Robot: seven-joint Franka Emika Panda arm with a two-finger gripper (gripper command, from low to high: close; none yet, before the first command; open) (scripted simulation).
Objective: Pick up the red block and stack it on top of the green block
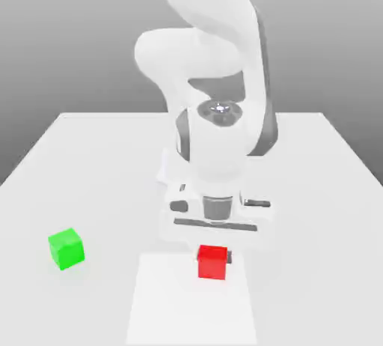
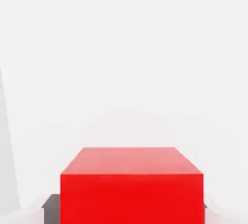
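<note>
Exterior view: end effector (image 1: pixel 213 256) clamped tight on small matte red cube (image 1: pixel 212 261), not lifted off white table (image 1: pixel 90 157) yet; stacking onto matte green cube (image 1: pixel 66 248) left.

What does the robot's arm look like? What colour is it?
The arm is smooth, rounded and white, built of fat curved segments with dark grey bands at the joints. A round grey cap sits on its wrist. The tool hangs from a white block with dark slots, and its fingers are dark grey.
</note>
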